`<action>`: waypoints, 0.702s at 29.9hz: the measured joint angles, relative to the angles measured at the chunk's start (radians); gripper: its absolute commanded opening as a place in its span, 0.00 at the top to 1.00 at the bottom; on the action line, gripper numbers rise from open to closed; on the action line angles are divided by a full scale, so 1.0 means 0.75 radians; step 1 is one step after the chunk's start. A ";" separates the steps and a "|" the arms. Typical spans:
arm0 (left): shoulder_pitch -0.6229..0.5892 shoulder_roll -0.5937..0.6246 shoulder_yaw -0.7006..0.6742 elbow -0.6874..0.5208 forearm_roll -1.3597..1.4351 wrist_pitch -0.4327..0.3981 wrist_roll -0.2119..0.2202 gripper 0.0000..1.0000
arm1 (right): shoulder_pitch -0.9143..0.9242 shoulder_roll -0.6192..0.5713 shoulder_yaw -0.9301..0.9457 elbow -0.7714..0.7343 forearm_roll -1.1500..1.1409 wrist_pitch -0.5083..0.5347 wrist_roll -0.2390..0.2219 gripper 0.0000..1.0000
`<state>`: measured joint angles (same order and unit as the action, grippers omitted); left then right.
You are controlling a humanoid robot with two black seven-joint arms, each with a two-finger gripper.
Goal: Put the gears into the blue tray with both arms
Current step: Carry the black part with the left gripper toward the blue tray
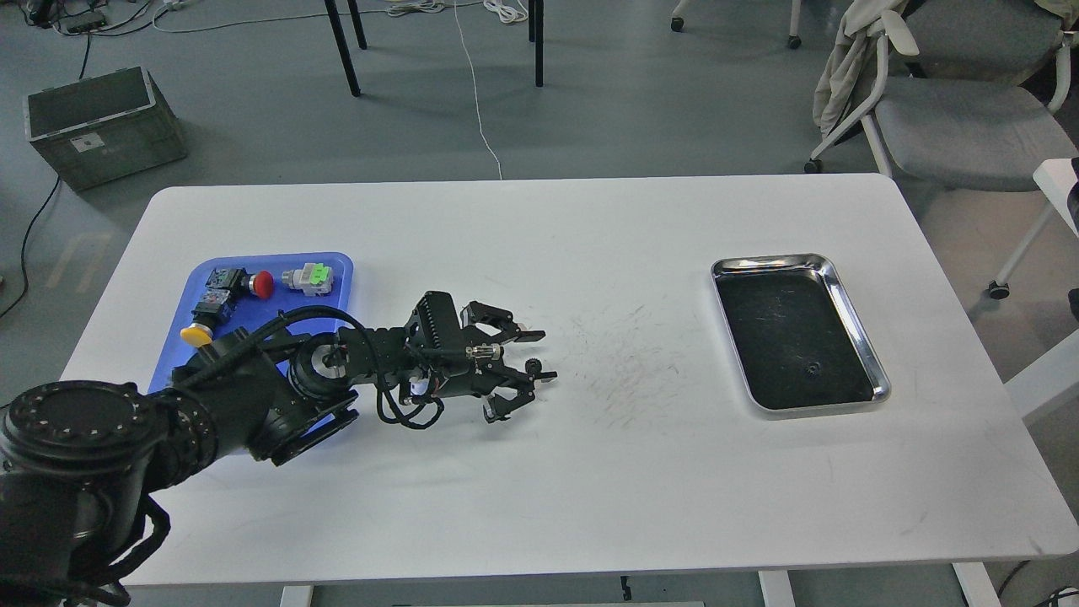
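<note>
The left gripper [534, 354] hangs low over the white table [539, 472], left of its middle, with its two fingers spread apart. A small black gear [534, 365] sits between the fingertips, close against the nearer finger [539, 374]; whether that finger touches it cannot be told, and the farther finger [527, 335] stands clear of it. Nothing is clamped (the gap between the fingers is far wider than the gear).

Two gears can be counted. The second gear [813, 367] lies in the near part of the steel tray [851, 312] on the right side of the table, well apart from the gripper.

There are two trays. The blue tray [337, 282] lies on the left side of the table, its near part hidden under the arm. It holds three push buttons: one with a red cap [263, 284], one with a yellow cap [194, 335] and one with a green cap [318, 274]. No gear shows in the part of it that can be seen.

The left arm [253, 388] enters from the lower left corner and stretches to the right, almost level with the tabletop, crossing over the near right corner of the blue tray. Its wrist is rolled so that the fingers open one farther, one nearer, and a cable loop hangs under the wrist. The right arm is out of view.
</note>
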<state>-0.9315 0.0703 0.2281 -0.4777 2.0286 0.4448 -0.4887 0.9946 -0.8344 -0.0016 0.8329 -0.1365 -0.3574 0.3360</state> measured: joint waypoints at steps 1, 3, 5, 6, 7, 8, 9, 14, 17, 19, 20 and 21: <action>0.000 -0.002 0.001 0.005 0.001 0.000 0.000 0.48 | 0.000 0.000 0.000 0.000 0.000 0.000 0.000 0.08; 0.002 -0.007 0.021 0.015 0.001 0.001 0.000 0.50 | 0.000 0.000 0.000 0.001 0.000 0.000 0.000 0.08; 0.003 -0.009 0.053 0.024 0.000 0.006 0.000 0.49 | 0.000 0.000 0.000 0.001 0.000 0.000 0.000 0.08; 0.004 -0.011 0.066 0.029 -0.004 0.013 0.000 0.49 | 0.000 0.000 0.000 0.001 0.000 0.000 0.000 0.08; 0.006 -0.011 0.073 0.033 -0.008 0.017 0.001 0.49 | 0.000 0.000 0.000 0.002 0.000 0.000 0.001 0.08; 0.008 -0.011 0.078 0.037 -0.011 0.020 0.000 0.49 | 0.000 0.000 0.000 0.002 0.000 0.000 0.002 0.08; 0.009 -0.010 0.080 0.038 -0.014 0.022 0.000 0.49 | -0.001 0.000 0.000 0.002 0.000 0.000 0.002 0.08; 0.010 -0.005 0.095 0.051 -0.015 0.026 0.000 0.52 | -0.002 0.000 -0.001 0.002 0.000 0.000 0.003 0.08; 0.008 -0.005 0.117 0.058 -0.017 0.029 0.001 0.59 | -0.003 0.000 -0.001 0.002 -0.001 0.000 0.004 0.07; 0.008 -0.007 0.124 0.065 -0.018 0.030 0.000 0.64 | -0.003 0.000 -0.002 0.001 -0.002 0.000 0.004 0.07; 0.010 -0.009 0.125 0.070 -0.018 0.030 -0.001 0.66 | -0.003 0.000 -0.002 0.001 -0.002 0.001 0.004 0.07; 0.010 -0.010 0.126 0.076 -0.018 0.030 -0.001 0.67 | -0.003 0.000 -0.002 0.001 -0.003 0.002 0.004 0.07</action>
<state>-0.9237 0.0625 0.3224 -0.4206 2.0154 0.4676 -0.4892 0.9925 -0.8345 -0.0031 0.8338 -0.1389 -0.3561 0.3392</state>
